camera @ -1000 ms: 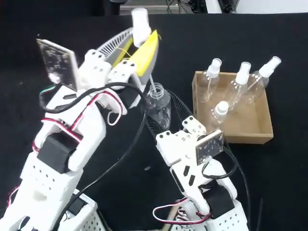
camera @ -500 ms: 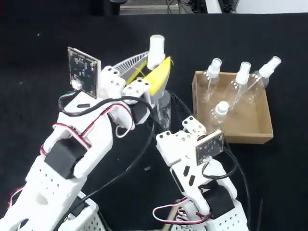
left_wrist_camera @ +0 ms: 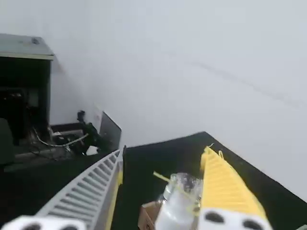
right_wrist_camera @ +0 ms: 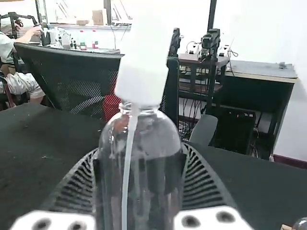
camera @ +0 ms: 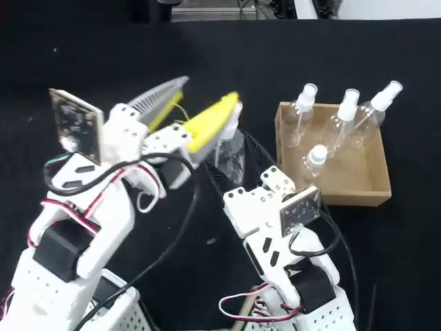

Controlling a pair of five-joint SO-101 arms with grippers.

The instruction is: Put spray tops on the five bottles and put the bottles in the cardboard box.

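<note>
Five bottles are being counted: four bottles (camera: 301, 117) (camera: 342, 121) (camera: 372, 114) (camera: 314, 169) standing together and a fifth bottle (camera: 229, 157) apart from them. Five spray tops (camera: 309, 92) (camera: 351, 96) (camera: 391, 91) (camera: 318, 153) (right_wrist_camera: 143, 67) are being counted, one being carried on each bottle. One cardboard box (camera: 334, 197) is being counted. Two grippers are being counted: the left gripper (camera: 208, 92) and the right gripper (camera: 231, 164).

Upright clear bottle (right_wrist_camera: 139, 158), spray top (right_wrist_camera: 144, 62) seemingly seated
</note>
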